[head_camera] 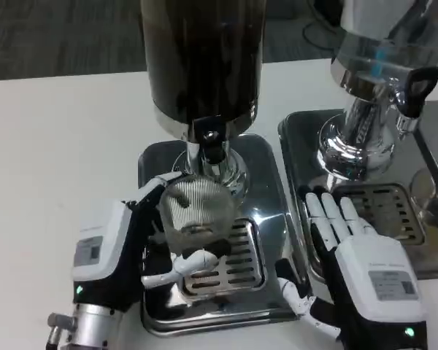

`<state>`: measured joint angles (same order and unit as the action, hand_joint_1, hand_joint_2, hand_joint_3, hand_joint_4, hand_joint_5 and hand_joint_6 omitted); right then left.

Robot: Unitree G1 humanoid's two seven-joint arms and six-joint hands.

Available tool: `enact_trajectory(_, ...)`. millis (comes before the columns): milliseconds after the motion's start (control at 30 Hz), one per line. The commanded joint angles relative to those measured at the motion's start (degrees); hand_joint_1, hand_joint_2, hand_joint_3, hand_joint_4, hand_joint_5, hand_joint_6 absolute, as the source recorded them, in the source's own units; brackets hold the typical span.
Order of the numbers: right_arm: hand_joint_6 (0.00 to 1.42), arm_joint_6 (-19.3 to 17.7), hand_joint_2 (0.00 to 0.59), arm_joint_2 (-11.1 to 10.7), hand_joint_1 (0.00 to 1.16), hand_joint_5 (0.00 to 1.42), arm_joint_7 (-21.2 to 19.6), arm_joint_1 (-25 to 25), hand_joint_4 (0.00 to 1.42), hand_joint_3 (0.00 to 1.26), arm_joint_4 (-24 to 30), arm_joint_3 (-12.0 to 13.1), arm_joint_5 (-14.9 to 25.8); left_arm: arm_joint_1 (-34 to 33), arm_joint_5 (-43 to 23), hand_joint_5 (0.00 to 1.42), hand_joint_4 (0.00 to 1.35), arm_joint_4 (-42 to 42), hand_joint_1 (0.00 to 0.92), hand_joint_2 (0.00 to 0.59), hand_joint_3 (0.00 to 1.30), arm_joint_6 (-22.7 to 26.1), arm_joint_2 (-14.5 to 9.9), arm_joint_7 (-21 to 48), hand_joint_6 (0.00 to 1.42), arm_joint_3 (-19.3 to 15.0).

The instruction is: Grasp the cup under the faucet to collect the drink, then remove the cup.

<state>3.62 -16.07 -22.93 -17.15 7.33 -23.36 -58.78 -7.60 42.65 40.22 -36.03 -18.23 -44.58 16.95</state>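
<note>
The left hand [120, 255] grips the clear cup [196, 211] from its side and holds it over the drip grille [230, 266], moving it towards the faucet [210, 138] to collect the drink. The right hand [361, 266] lies flat, fingers extended, holding nothing, on the dispenser base [266, 171]. Labels on both hand backs are illegible.

- Setting: we take this for a drinks station in an office or canteen.
- Two drink dispensers [203, 58] and [383, 44] on chrome bases, each with a tap [210, 142].
- Slotted drip tray [241, 266].
- White table [58, 146].
- Grey carpet [58, 33] behind.
</note>
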Motion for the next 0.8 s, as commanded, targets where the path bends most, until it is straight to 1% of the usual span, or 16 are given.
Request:
enact_trajectory(33, 0.15, 0.7, 0.393, 0.4, 0.33, 0.0, -0.3, -1.0, 0.0, 0.0, 1.4, 0.1, -0.4, -2.1, 2.3, 0.81, 0.55, 3.1, 0.406, 0.126, 0.39, 0.0, 0.0, -0.9, 0.93, 3.2)
enact_trajectory(200, 0.15, 0.7, 0.393, 0.2, 0.33, 0.0, 0.2, -1.1, 0.0, 0.0, 1.6, 0.3, -0.3, -2.7, 2.1, 0.79, 0.53, 5.3, 0.372, 0.119, 0.38, 0.2, 0.4, -1.3, 0.9, 5.4)
enact_trajectory(267, 0.15, 0.5, 0.393, 0.0, 0.33, 0.0, 0.4, -1.0, 0.0, 0.0, 1.5, 0.5, -0.1, -3.0, 2.3, 0.74, 0.5, 5.8, 0.338, 0.114, 0.34, 0.3, 0.4, -1.6, 0.82, 6.3)
enact_trajectory(300, 0.15, 0.5, 0.393, 0.0, 0.33, 0.0, 0.3, -1.0, 0.0, 0.0, 1.5, 0.4, -0.1, -2.6, 2.4, 0.68, 0.45, 5.6, 0.302, 0.108, 0.3, 0.5, 0.2, -1.8, 0.74, 6.5)
enact_trajectory(367, 0.15, 0.2, 0.393, 0.0, 0.33, 0.0, 0.3, -0.9, 0.0, 0.0, 1.2, 0.4, 0.3, -2.2, 2.3, 0.6, 0.37, 5.4, 0.217, 0.077, 0.25, 0.8, 0.0, -2.1, 0.63, 6.9)
enact_trajectory(433, 0.15, 0.0, 0.393, -0.3, 0.33, 0.0, 0.4, -0.7, 0.0, 0.0, 1.0, 0.5, 0.5, -1.9, 2.1, 0.54, 0.3, 5.0, 0.141, 0.071, 0.18, 0.9, -0.4, -2.6, 0.53, 7.0)
enact_trajectory(500, 0.15, -0.2, 0.393, -0.5, 0.33, 0.0, 0.3, -0.2, 0.0, 0.0, 0.6, 0.4, 0.4, -1.7, 2.1, 0.48, 0.23, 4.4, 0.081, 0.06, 0.12, 1.3, -0.7, -2.9, 0.45, 7.0)
enact_trajectory(567, 0.15, -0.6, 0.393, -0.8, 0.33, 0.0, 0.5, 0.4, 0.0, 0.0, 0.2, 0.4, 0.7, -1.2, 1.6, 0.45, 0.19, 3.9, 0.023, 0.043, 0.1, 1.5, -1.0, -2.7, 0.4, 6.5)
enact_trajectory(667, 0.15, -0.9, 0.393, -1.1, 0.33, 0.0, 0.8, 1.1, 0.0, 0.0, -0.3, 0.5, 1.0, -0.4, 1.3, 0.45, 0.19, 2.8, 0.006, 0.035, 0.08, 1.8, -1.4, -3.3, 0.39, 5.9)
enact_trajectory(733, 0.15, -1.0, 0.393, -1.3, 0.33, 0.0, 0.6, 1.1, 0.0, 0.0, -0.4, 0.4, 1.0, 1.1, 1.3, 0.45, 0.19, 0.9, 0.0, 0.031, 0.08, 1.8, -2.2, -4.2, 0.38, 5.2)
enact_trajectory(800, 0.15, -1.1, 0.393, -1.3, 0.33, 0.0, 0.5, 0.9, 0.0, 0.0, -0.6, 0.8, 1.5, 3.8, 0.5, 0.45, 0.19, -2.2, 0.0, 0.03, 0.09, 1.4, -3.6, -5.0, 0.38, 3.6)
